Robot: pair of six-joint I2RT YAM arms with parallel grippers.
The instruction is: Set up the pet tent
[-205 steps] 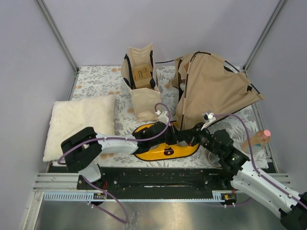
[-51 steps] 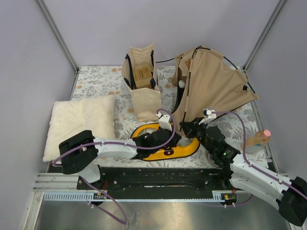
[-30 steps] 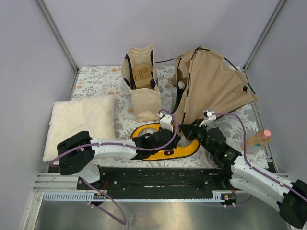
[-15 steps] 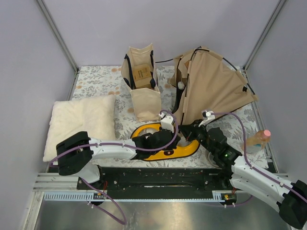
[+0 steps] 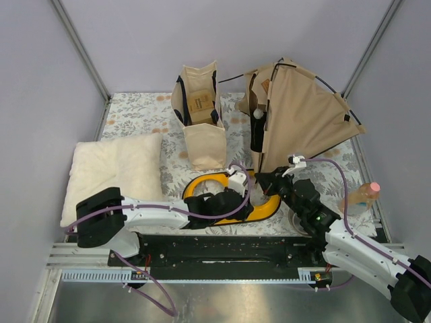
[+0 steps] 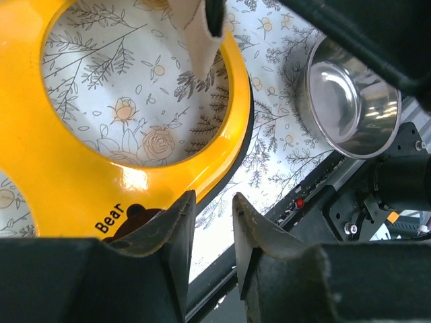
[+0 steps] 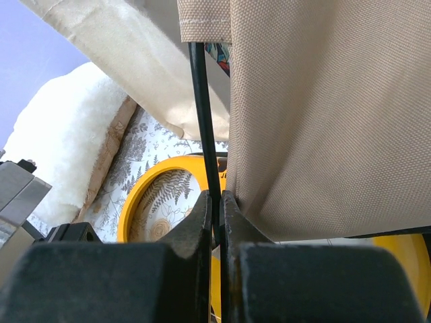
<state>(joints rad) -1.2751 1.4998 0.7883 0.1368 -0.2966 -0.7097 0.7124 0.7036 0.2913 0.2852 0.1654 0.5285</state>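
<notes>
The pet tent (image 5: 303, 121) is a tan canvas shape on thin black poles at the back right, its dark doorway facing left. My right gripper (image 5: 264, 180) (image 7: 214, 198) is shut on a black tent pole (image 7: 202, 101) at the tent's near lower corner, with canvas (image 7: 323, 114) hanging just to its right. My left gripper (image 5: 246, 194) (image 6: 212, 200) hovers over the yellow bowl stand (image 6: 81, 182), jaws a little apart with nothing between them. A canvas tent corner (image 6: 199, 33) hangs free just beyond the left fingers.
A beige tote bag (image 5: 199, 108) stands at the back centre and a cream pillow (image 5: 111, 171) lies at the left. The yellow stand (image 5: 268, 207) sits under both grippers. A steel bowl (image 6: 350, 94) is by the right arm, and a bottle (image 5: 360, 196) near the right edge.
My left gripper has opened and let go of the tent corner, drawing back a little. The tent has swung more upright and shifted right, its pole still held by the right gripper.
</notes>
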